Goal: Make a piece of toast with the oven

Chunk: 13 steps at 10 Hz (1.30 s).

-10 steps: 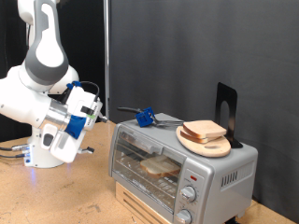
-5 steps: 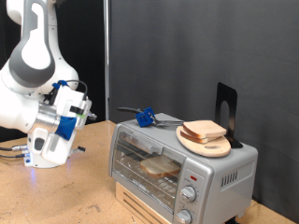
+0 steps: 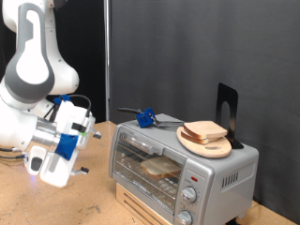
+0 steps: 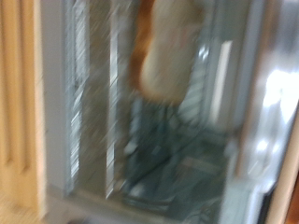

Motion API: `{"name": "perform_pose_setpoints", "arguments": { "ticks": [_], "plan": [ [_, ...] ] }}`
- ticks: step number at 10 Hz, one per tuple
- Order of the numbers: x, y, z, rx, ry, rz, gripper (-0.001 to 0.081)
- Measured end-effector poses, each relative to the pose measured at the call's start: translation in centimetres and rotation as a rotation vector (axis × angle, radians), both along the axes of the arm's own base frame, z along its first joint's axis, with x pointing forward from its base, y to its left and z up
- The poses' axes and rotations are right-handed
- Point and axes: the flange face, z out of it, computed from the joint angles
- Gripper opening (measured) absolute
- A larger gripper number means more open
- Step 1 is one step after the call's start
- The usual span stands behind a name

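My claw (image 3: pixel 82 150) hangs at the left of the exterior view, out in front of the oven (image 3: pixel 183 169) and a little apart from its left end. It is low over the wooden table (image 3: pixel 94 202), and my 2 fingers are wide apart. Nothing shows between them.

The oven sits at the right of the exterior view on a pale wooden base (image 3: pixel 141 202), with its glass door shut and 2 round knobs (image 3: pixel 191 186) at its right end. Behind the glass, 1 piece of toast (image 3: pixel 159 168) lies flat on the wire rack. On the oven's roof a round wooden board (image 3: pixel 206 144) carries 2 more slices of bread (image 3: pixel 205 131), and a blue-handled utensil (image 3: pixel 145 117) lies further left along the roof. A black stand (image 3: pixel 226 111) rises at the far right behind the board.

My wrist view is badly blurred. It faces the oven's glass door (image 4: pixel 149 112) from close by, and a pale slice with a tan crust (image 4: pixel 168 47) shows through the glass among the streaked bars of the rack.
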Motion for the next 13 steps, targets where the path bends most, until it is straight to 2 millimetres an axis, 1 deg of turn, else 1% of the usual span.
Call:
{"name": "perform_pose_setpoints", "arguments": {
  "ticks": [1, 3, 4, 6, 7, 9, 10, 11, 13],
  "plan": [
    [1.0, -0.1, -0.6, -0.009, -0.001, -0.016, 0.0808],
    [0.9, 0.2, -0.4, 0.023, 0.006, 0.015, 0.0808],
    [1.4, 0.4, -0.1, 0.054, 0.011, 0.037, 0.0808],
    [3.9, 0.6, 0.2, 0.095, 0.027, 0.076, 0.0808],
    [5.3, 0.8, 0.0, 0.099, 0.024, 0.095, 0.0808],
    [7.9, 1.1, -0.9, 0.086, 0.012, 0.109, 0.0808],
    [9.3, 1.3, -1.6, 0.059, 0.004, 0.064, 0.0808],
    [10.2, 1.6, -2.2, 0.038, 0.004, 0.037, 0.0808],
    [9.8, 1.9, -2.0, 0.089, 0.015, 0.077, 0.0808]
  ]
}}
